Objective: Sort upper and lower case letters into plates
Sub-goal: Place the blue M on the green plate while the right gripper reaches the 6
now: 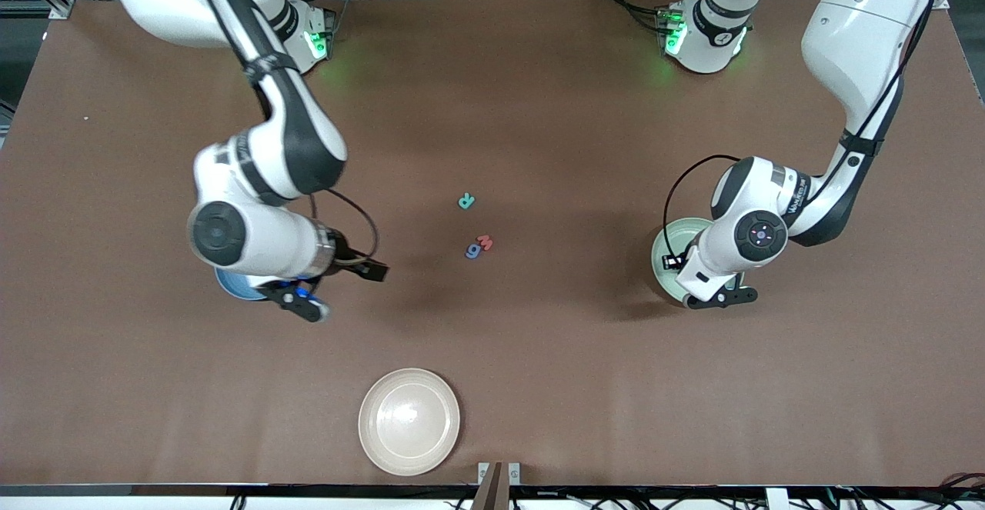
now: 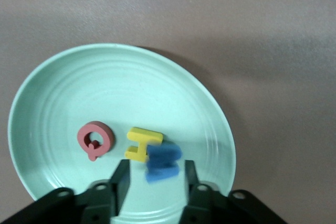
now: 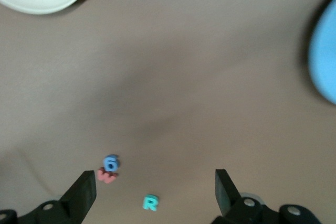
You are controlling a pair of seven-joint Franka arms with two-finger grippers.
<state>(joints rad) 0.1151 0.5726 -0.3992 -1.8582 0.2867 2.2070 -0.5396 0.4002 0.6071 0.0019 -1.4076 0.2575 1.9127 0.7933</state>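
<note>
Left gripper (image 2: pixel 154 182) is hovering over the pale green plate (image 2: pixel 63 93), fingers parted with a blue letter (image 2: pixel 163 163) between them; cannot tell if they are touching it. 2 more letters are lying in that plate: a red Q (image 2: pixel 95 139) and a yellow H (image 2: pixel 142 144). Right gripper (image 3: pixel 156 192) is moving with jaws wide apart and empty, beside the blue plate (image 1: pixel 231 285). Teal R (image 1: pixel 466 201), red w (image 1: pixel 485 243) and blue g (image 1: pixel 472 250) are lying mid-table. Cream plate (image 1: pixel 409 421) is sitting nearest the front camera.
</note>
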